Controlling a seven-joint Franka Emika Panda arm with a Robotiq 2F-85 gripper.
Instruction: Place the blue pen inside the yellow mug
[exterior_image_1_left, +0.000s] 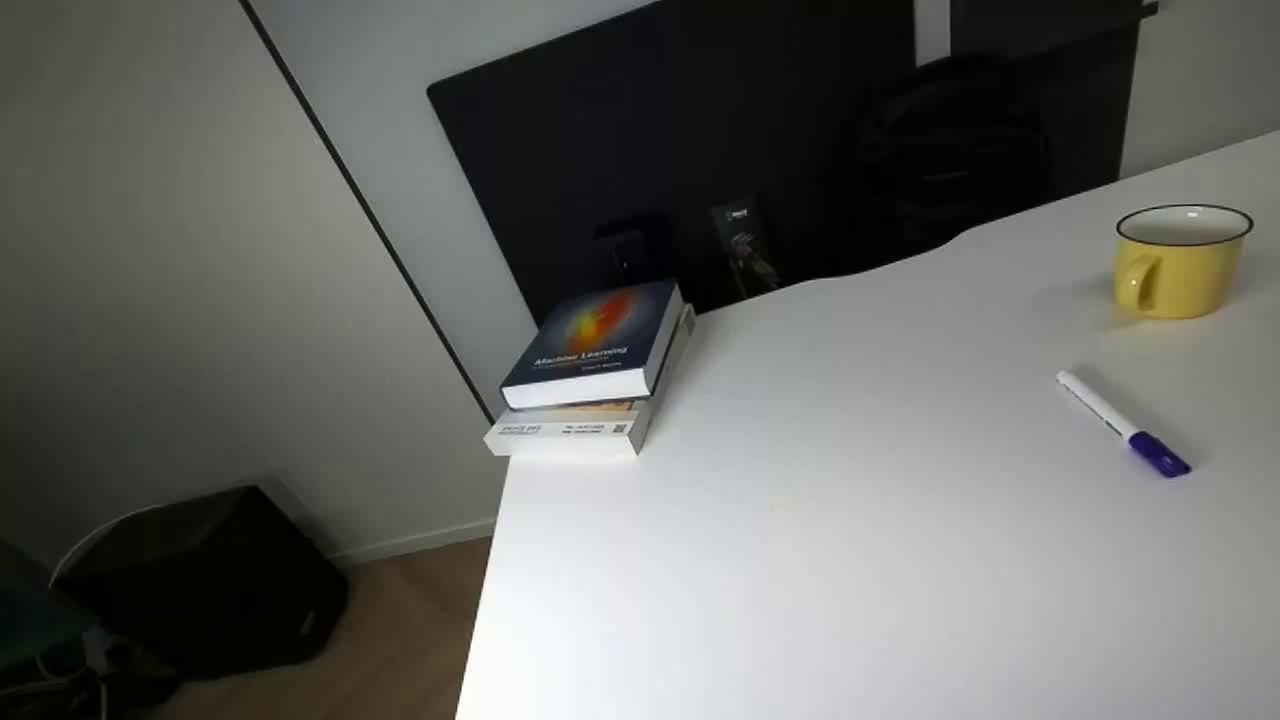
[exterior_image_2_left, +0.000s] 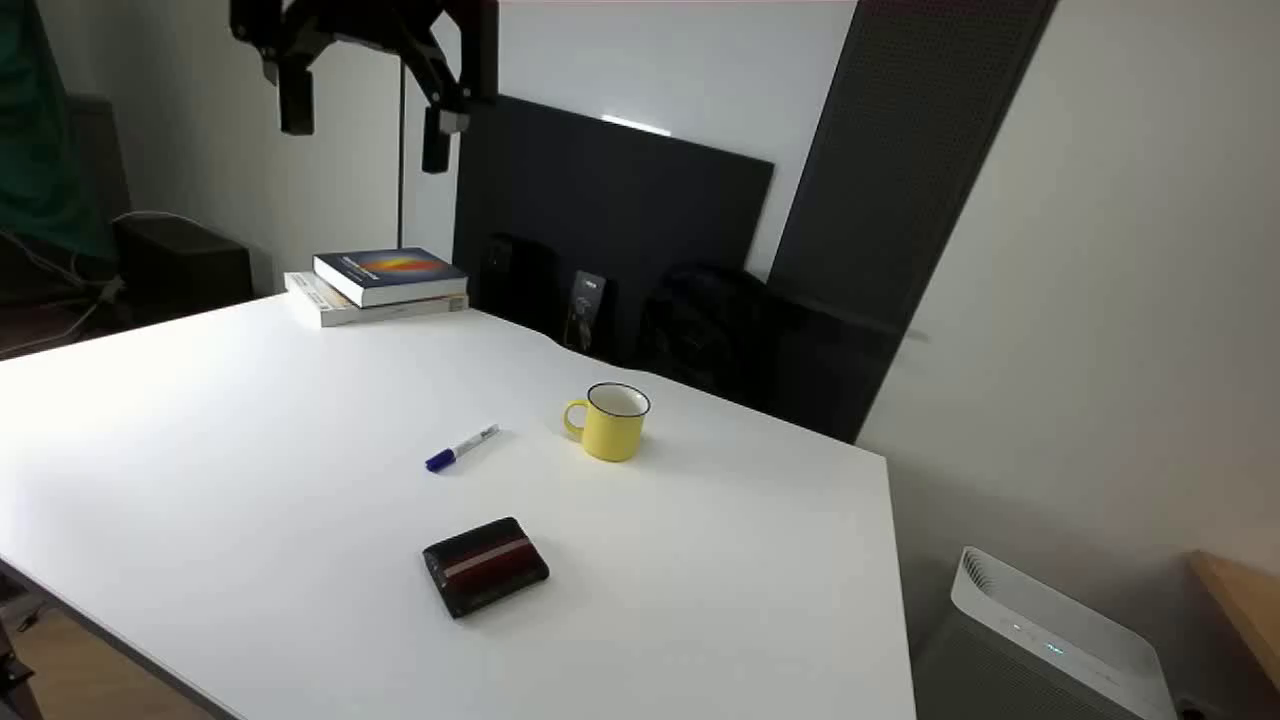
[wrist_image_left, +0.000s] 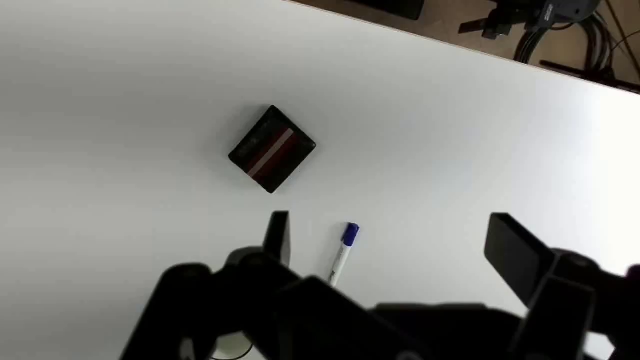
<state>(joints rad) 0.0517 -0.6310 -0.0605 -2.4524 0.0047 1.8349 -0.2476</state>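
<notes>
The blue pen, white with a dark blue cap, lies flat on the white table; it shows in both exterior views (exterior_image_1_left: 1104, 408) (exterior_image_2_left: 468, 444) and in the wrist view (wrist_image_left: 342, 252), where its white end is hidden behind the gripper. The yellow mug stands upright near the pen in both exterior views (exterior_image_1_left: 1190, 275) (exterior_image_2_left: 613, 432). Only a bit of the mug (wrist_image_left: 233, 345) shows at the bottom of the wrist view. My gripper is open and empty, high above the table, in an exterior view (exterior_image_2_left: 366, 136) and in the wrist view (wrist_image_left: 389, 235).
A black and dark red wallet-like item (exterior_image_2_left: 487, 566) lies on the table near the pen, also in the wrist view (wrist_image_left: 272, 150). Two stacked books (exterior_image_1_left: 590, 350) lie at a table corner. A dark panel (exterior_image_2_left: 610, 220) stands behind the table.
</notes>
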